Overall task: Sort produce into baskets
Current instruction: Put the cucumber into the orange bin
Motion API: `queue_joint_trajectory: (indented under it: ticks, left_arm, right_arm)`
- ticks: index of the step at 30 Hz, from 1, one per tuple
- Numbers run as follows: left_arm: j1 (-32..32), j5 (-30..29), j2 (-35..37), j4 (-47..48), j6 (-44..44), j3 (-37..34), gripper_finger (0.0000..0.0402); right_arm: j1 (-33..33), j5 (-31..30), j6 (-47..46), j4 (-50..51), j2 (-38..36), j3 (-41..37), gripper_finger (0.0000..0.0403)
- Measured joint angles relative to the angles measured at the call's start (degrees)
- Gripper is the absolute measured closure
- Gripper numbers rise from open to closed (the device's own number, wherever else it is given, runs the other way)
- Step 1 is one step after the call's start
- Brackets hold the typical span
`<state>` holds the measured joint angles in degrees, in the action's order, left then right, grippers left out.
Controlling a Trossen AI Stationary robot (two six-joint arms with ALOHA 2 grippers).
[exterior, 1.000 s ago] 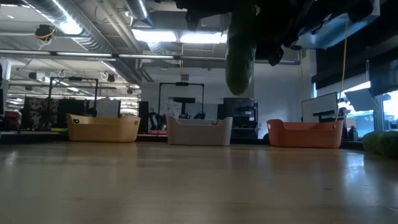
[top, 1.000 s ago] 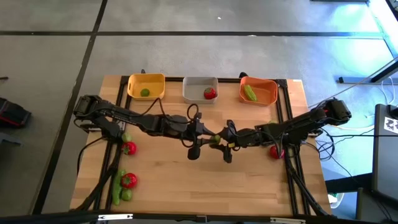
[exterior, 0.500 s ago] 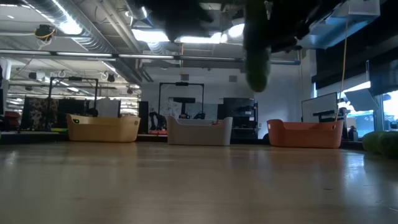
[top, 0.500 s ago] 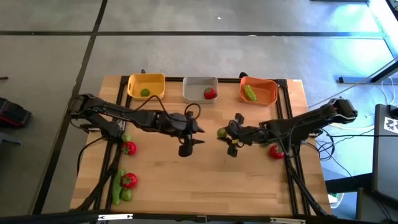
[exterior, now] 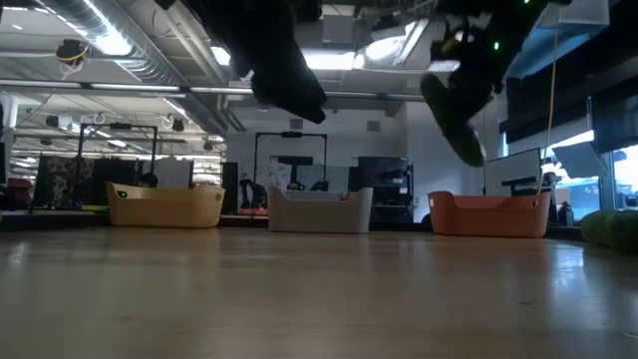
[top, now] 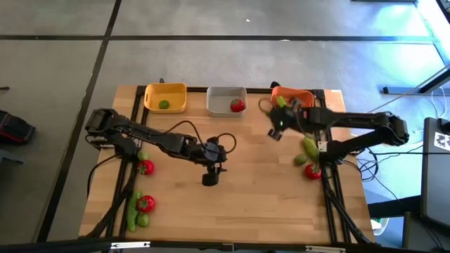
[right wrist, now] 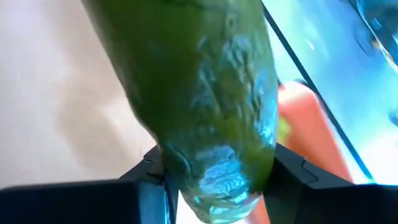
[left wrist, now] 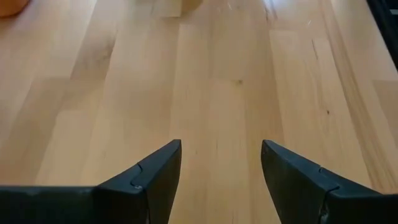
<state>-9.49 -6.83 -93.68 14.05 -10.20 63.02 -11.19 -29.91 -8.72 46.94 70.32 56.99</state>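
Observation:
My right gripper (top: 275,128) is shut on a green cucumber (right wrist: 199,93) beside the near left corner of the orange basket (top: 304,105), well above the table. In the low view the cucumber (exterior: 454,120) hangs tilted. The orange basket holds another cucumber (top: 282,104). The yellow basket (top: 165,91) holds a lime (top: 164,105). The grey basket (top: 221,100) holds a tomato (top: 238,105). My left gripper (top: 210,176) is open and empty over the table's middle; its wrist view shows the open gripper (left wrist: 221,155) above bare wood. My right gripper pinches the cucumber near its upper end (right wrist: 211,180) between its two fingers (right wrist: 146,174), one on each side. The cucumber hangs below the fingers, tilted, its free end (exterior: 469,150) clear of the table.
At the table's right lie a cucumber (top: 309,147), a lime (top: 300,160) and a tomato (top: 313,171). At the left lie a lime (top: 143,154), two tomatoes (top: 146,167) (top: 145,204), a cucumber (top: 131,211) and another lime (top: 143,220). Bare wood lies between them.
Both grippers were together at the cucumber over the table's middle. My left gripper has drawn back toward the table's left, empty. My right gripper has carried the cucumber toward the far right, up to the orange basket; the cucumber hung upright then and hangs tilted now.

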Motion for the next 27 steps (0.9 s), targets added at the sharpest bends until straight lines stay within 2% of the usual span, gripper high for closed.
queue_joint_trajectory:
  ticks: [8, 12, 16, 20, 27]
  left_arm:
    - [0.0, -0.04, -2.81, -1.27, -0.46, 0.0, 0.0185]
    - [0.0, -0.03, -2.78, -1.6, -0.92, 0.0, 0.0185]
    - [0.0, -0.04, -2.7, -1.58, -1.01, 0.0, 0.0185]
    - [0.0, -0.04, -2.7, -1.53, -1.01, 0.0, 0.0185]
    - [0.0, -0.04, -2.7, -1.49, -1.01, 0.0, 0.0185]
  right_arm:
    - [-18.96, 4.01, 10.65, 0.73, 0.33, 0.0, 0.0252]
    - [-26.41, 7.56, 11.98, -0.59, 2.21, -0.02, 0.0252]
    - [-31.37, 8.1, 12.25, -1.34, 5.27, -0.02, 0.0251]
    - [-35.09, 11.72, 12.23, -3.1, 9.01, -0.02, 0.0251]
    - [-37.71, 13.09, 12.15, -3.28, 15.09, -0.04, 0.0251]
